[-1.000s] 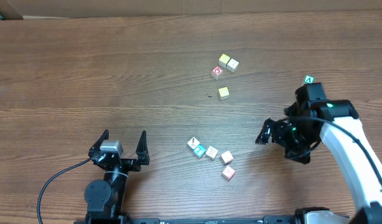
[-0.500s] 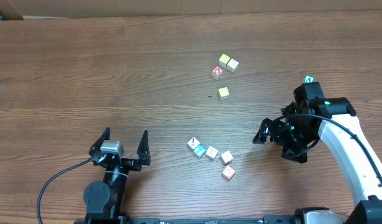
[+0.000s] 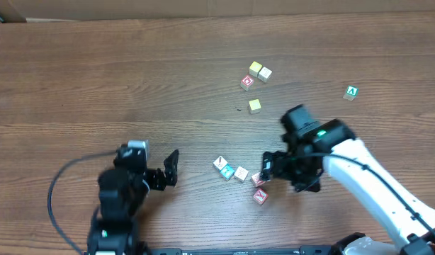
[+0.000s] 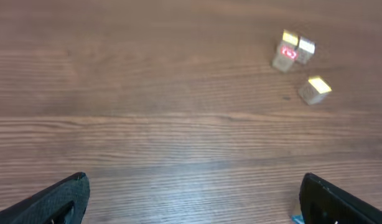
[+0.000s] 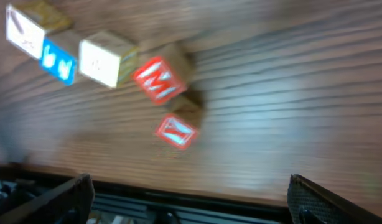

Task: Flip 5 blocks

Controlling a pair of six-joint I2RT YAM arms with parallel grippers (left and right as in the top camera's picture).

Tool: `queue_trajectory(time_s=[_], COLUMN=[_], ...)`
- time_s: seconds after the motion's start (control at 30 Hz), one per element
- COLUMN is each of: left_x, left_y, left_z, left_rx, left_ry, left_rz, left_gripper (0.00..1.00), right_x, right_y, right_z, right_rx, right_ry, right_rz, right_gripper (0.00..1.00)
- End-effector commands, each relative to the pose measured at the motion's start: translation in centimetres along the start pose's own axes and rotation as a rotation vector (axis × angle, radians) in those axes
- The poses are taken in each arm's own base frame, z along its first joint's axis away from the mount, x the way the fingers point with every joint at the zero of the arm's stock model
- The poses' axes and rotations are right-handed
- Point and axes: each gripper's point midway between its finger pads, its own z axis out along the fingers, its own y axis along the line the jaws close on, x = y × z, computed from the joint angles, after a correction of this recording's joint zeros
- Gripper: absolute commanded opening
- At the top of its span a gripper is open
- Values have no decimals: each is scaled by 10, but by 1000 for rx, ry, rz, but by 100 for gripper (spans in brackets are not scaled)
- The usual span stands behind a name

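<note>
Five small blocks lie in a loose cluster near the table's front. From left to right they are a white one with a dark mark [image 3: 219,163] [image 5: 26,28], a teal one [image 3: 228,171] [image 5: 57,61], a pale one [image 3: 241,173] [image 5: 104,59], a red-printed one [image 3: 257,180] [image 5: 160,78], and another red-printed one [image 3: 260,196] [image 5: 177,132] nearer the edge. My right gripper [image 3: 270,176] [image 5: 191,202] is open just right of the cluster and holds nothing. My left gripper [image 3: 169,172] [image 4: 194,205] is open too, left of the cluster, over bare wood.
Three plain yellow and cream cubes [image 3: 255,69] [image 4: 290,38] and a cube with a red print [image 3: 247,82] [image 4: 285,56] sit farther back. A green "A" cube [image 3: 351,92] lies at the far right. The table's front edge [image 5: 178,186] runs some way from the right gripper.
The right arm has swung left from beside the green cube up to the cluster. The left arm has turned and shifted right, toward the blocks. Both grippers stayed open.
</note>
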Motion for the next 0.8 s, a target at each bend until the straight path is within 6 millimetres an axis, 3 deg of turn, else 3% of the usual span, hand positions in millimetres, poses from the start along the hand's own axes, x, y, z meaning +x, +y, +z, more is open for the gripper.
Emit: queue_trajectory(time_s=[0.0,0.13,0.27,0.37,0.5,0.6,0.77], left_x=[-20,-18,-17,-13,-2,3,26], left_y=[-19,-36,-59,-73,-79,-85,-99], left_z=[9,25,38,44,46,47,51], left_rx=[95,156,250,333,367,407,432], left_ry=[105,295,400,452,509,538,638], left_rz=[-1,-32,-57,-124,-191,-208,-254], left_gripper=[100,100,100,100,100,100,100], right_x=[6,16,26,34,38,34,30], right_y=[20,38,44,33,5,-10,-13], right_z=[0,8,20,36,58,62,61], right_rx=[5,-11,-10,17,80,124,136], right_ry=[-40,-46,-39,-14,-16,-47,-74], right_rz=[126,76,22,52,222,302,341], right_gripper=[100,100,97,89,89,89,89])
